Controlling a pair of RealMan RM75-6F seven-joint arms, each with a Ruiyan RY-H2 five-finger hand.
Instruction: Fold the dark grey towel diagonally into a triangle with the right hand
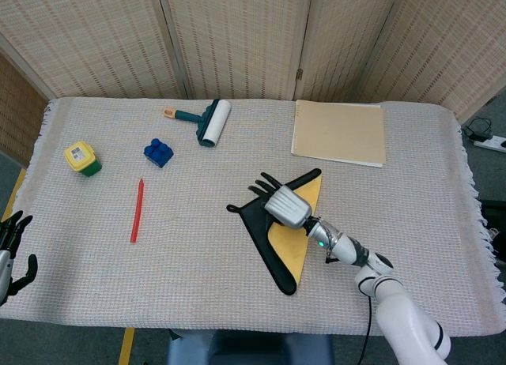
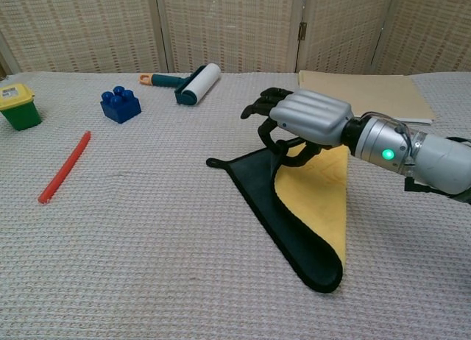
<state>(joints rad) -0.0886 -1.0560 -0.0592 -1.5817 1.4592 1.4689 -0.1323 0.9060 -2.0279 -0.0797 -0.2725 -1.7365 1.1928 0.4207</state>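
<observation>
The dark grey towel (image 1: 259,225) (image 2: 257,179) lies mid-table, partly turned over so its yellow underside (image 1: 291,240) (image 2: 318,200) shows on the right. My right hand (image 1: 283,205) (image 2: 307,118) is over the towel's upper part. Its fingers curl around the raised dark edge and hold it just above the table. The far corner of the towel points up and right behind the hand. My left hand (image 1: 9,246) shows only at the lower left edge of the head view, off the table, fingers apart and holding nothing.
A lint roller (image 1: 207,120) (image 2: 193,82) and a blue brick (image 1: 158,152) (image 2: 120,104) lie at the back left. A yellow-lidded green pot (image 1: 82,159) (image 2: 18,106) and a red stick (image 1: 137,210) (image 2: 65,166) sit left. A tan folder (image 1: 339,133) (image 2: 368,90) lies back right.
</observation>
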